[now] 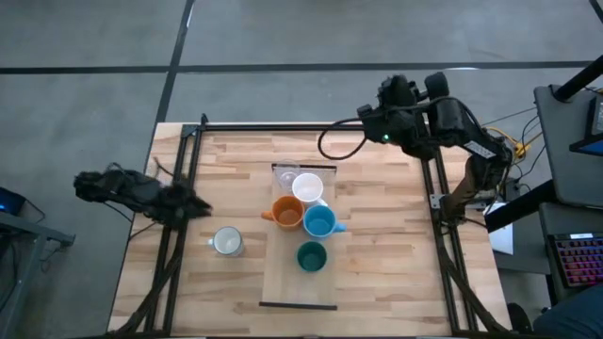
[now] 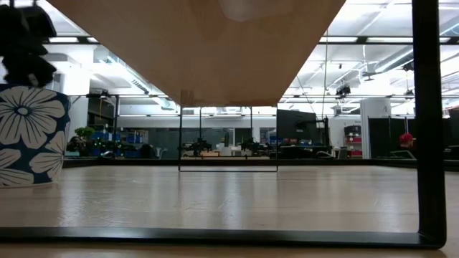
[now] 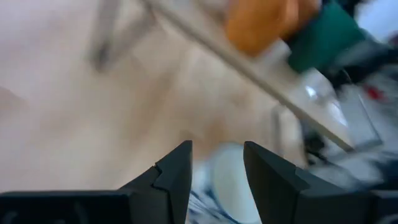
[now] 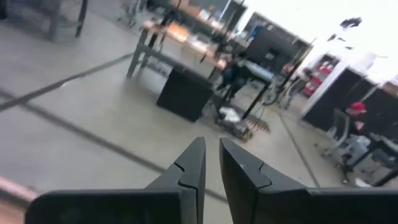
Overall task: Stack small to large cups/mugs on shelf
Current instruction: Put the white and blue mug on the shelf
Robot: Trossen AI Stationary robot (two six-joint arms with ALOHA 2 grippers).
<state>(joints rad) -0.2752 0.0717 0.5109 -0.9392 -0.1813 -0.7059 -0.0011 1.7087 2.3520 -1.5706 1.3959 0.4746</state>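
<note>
The pale wood shelf (image 1: pixel 283 282) lies along the table's middle. On it stand a clear glass (image 1: pixel 285 176), a white mug (image 1: pixel 307 187), an orange mug (image 1: pixel 287 212), a light blue mug (image 1: pixel 319 222) and a dark green cup (image 1: pixel 312 256). A pale grey-white mug (image 1: pixel 227 242) with a blue flower pattern (image 2: pixel 29 136) stands on the tabletop left of the shelf. My left gripper (image 1: pixel 195 203) is open, near the table's left edge, a little short of that mug (image 3: pixel 227 180). My right gripper (image 4: pixel 211 146) is shut and empty, raised beyond the table's far right corner (image 1: pixel 377 121).
Black frame rails run along the table's left side (image 1: pixel 174 254) and right side (image 1: pixel 443 254). The shelf's underside (image 2: pixel 193 43) spans the top of the low view. A person in a red cap (image 4: pixel 356 109) sits far off in the room.
</note>
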